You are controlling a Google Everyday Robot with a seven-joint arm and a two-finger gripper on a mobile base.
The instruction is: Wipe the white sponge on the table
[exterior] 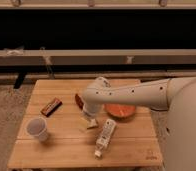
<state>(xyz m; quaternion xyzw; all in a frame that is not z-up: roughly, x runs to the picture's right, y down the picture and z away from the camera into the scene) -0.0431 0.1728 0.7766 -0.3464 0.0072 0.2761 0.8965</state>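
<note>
At the frame's bottom lie the white tube [105, 136] and the cup [37, 128]. Just beyond, at the middle of the table [66, 150], the gripper [91, 119] sits over the white sponge [90, 125]. I cannot tell whether it grips. Wiping wants steady downward pressure and short strokes that avoid the orange bowl [120, 111] behind.

The arm [136, 92] is covering the upper part of the orange bowl [120, 113] and most of a dark reddish thing [78, 101], too hidden to name. The pincer [89, 118] is hanging low over the middle of the surface [61, 147], hiding part of the white sponge [89, 125]. The picture's right edge is cutting off the robot's body [191, 125].
</note>
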